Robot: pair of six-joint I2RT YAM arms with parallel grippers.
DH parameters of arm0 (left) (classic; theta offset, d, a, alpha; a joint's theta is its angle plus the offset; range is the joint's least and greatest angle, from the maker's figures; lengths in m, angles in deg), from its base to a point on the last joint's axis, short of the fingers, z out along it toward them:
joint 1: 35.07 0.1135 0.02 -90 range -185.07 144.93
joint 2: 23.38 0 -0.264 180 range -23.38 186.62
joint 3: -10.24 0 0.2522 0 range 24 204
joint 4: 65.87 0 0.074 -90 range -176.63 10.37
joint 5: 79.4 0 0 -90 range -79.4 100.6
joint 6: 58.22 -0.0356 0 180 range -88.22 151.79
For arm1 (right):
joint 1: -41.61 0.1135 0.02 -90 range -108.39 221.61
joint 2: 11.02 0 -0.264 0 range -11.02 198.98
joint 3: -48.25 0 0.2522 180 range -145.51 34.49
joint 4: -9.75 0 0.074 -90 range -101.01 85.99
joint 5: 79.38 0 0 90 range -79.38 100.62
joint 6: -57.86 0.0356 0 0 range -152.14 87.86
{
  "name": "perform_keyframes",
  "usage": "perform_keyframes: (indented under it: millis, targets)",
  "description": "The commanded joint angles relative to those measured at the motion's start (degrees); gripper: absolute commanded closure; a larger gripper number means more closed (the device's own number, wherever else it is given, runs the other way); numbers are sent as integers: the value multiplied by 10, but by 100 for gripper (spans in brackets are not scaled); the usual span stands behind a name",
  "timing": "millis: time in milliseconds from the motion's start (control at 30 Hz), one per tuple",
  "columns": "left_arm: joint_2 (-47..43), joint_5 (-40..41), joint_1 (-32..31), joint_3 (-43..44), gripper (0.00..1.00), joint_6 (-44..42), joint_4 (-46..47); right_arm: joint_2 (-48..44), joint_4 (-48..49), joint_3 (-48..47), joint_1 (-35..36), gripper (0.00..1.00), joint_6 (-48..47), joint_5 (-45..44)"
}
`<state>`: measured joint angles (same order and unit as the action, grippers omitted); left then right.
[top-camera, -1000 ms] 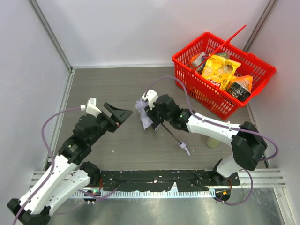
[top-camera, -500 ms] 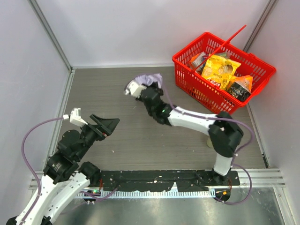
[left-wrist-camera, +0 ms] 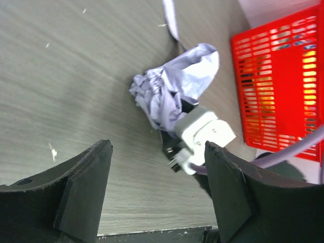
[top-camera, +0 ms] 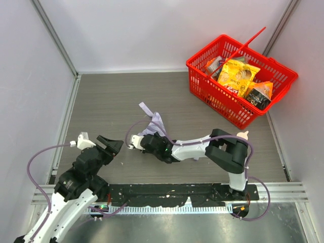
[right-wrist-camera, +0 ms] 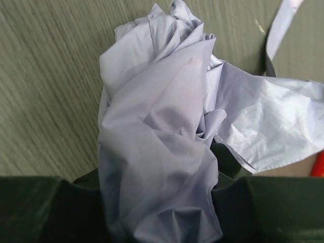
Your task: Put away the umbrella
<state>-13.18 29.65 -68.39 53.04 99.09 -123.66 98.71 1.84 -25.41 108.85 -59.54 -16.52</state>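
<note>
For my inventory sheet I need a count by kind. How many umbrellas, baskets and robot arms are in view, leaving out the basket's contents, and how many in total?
umbrella: 1
red basket: 1
robot arms: 2 (left gripper, right gripper)
total: 4

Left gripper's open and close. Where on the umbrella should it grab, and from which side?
Grip the umbrella by its bunched fabric just beyond the right gripper, which clamps its near end. Bring the left gripper in from the left, jaws across the bundle; the trailing strap looks too thin.
</note>
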Motion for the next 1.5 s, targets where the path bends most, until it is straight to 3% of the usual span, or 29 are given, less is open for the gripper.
perform_keyframes:
  millis: [0, 133, 300, 500, 700, 800, 1067, 1167, 1333, 1467]
  targets:
    - [42, 10, 1, -14, 23, 84, -25, -8, -122, -26, -16, 99, 109, 208]
    - [85, -43, 0, -41, 17, 151, 1, 13, -169, -43, -42, 99, 146, 365]
    - [120, -127, 1, -115, 14, 232, 138, 48, -172, -55, -73, 99, 193, 482]
    - [103, -128, 0, -209, 0, 256, 314, 76, -160, -53, -114, 99, 226, 584]
    - [92, -96, 1, -259, 0, 269, 381, 94, -140, -42, -146, 99, 243, 649]
    - [113, -81, 0, -273, 0, 275, 437, 97, -141, -39, -158, 99, 241, 654]
    - [296, -77, 0, -181, 0, 242, 437, 97, -140, -43, -170, 99, 241, 655]
    - [353, -79, 0, -132, 0, 257, 377, 95, -142, -45, -170, 99, 239, 651]
    - [413, -84, 0, -147, 0, 263, 503, 99, -149, -51, -170, 99, 237, 648]
    - [442, -66, -4, -137, 0, 266, 494, 96, -153, -54, -170, 99, 233, 644]
